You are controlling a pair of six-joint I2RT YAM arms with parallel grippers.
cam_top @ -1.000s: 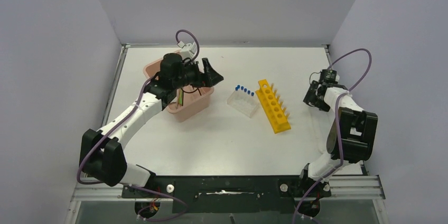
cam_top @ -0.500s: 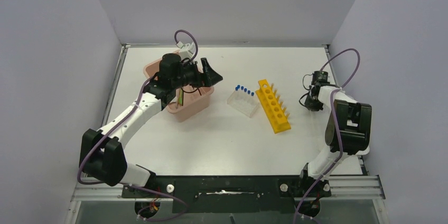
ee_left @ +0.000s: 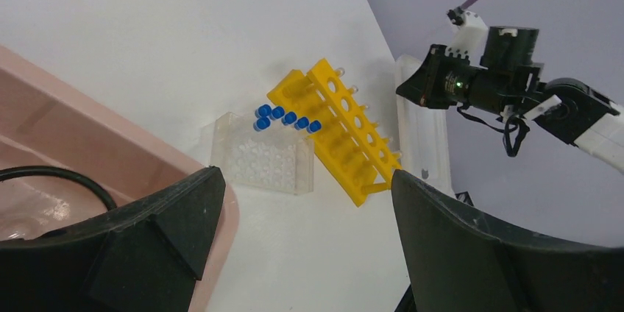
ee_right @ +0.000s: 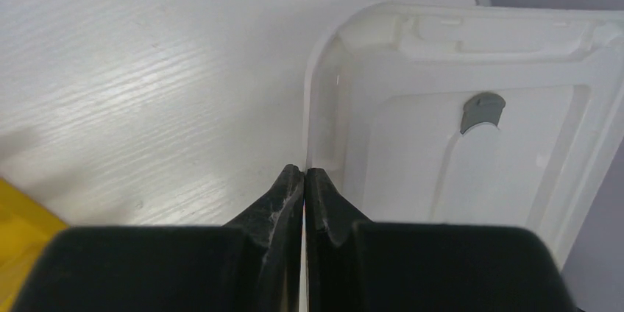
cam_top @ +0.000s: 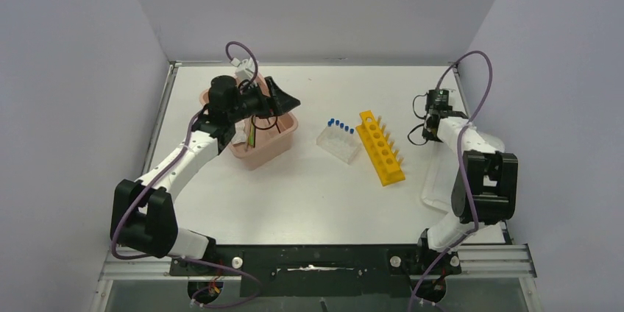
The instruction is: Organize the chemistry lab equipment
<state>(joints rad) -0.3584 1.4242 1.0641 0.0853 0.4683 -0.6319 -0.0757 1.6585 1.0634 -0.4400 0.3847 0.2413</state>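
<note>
Right gripper (ee_right: 303,174) is pinched together at the rim of the white lid (ee_right: 471,69), holding it; pressing on risks scraping or shoving the lid. Left gripper (cam_top: 282,97) gapes above the pink tub (cam_top: 274,144). Yellow rack (cam_top: 380,147) and tube rack (cam_top: 338,143) stand mid-table, well apart from both.

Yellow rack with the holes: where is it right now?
In the top view the yellow holed rack lies right of centre, just right of the clear tube rack.
</note>
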